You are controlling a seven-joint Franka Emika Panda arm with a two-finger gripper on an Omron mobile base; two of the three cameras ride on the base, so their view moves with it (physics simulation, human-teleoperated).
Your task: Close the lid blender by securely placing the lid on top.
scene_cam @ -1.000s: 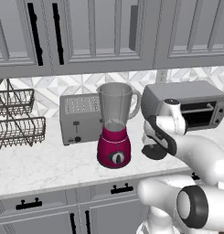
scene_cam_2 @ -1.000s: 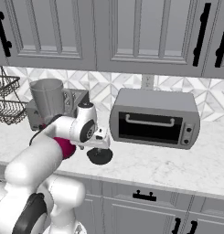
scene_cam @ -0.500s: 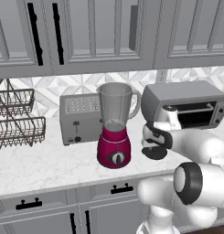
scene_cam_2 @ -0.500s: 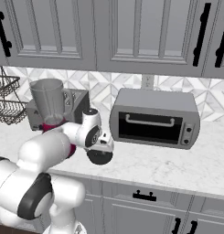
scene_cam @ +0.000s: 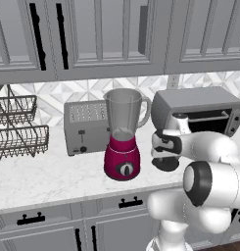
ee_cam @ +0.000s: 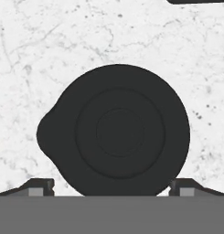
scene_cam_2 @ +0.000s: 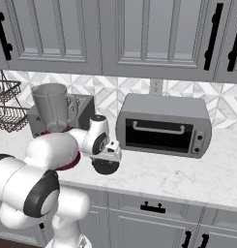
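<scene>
Directly below your gripper [ee_cam: 112, 189] you have the lid [ee_cam: 115, 130], a round black disc lying flat on the white marble counter [ee_cam: 49, 50], with a small spout-like bump on one side of its rim. Your gripper stands wide, one fingertip [ee_cam: 38, 186] to each side of the lid with bare counter showing between tip and rim, so nothing is gripped. From the left base view, your hand hangs just above the lid [scene_cam: 166, 163], which sits in front of the toaster oven [scene_cam: 200, 109]. To the left of your gripper stands the blender [scene_cam: 123, 135], its clear jar upright on the magenta base and its mouth uncovered. Beyond the blender, farther left, you see the silver toaster [scene_cam: 85, 126] and then a wire rack [scene_cam: 18, 127].
</scene>
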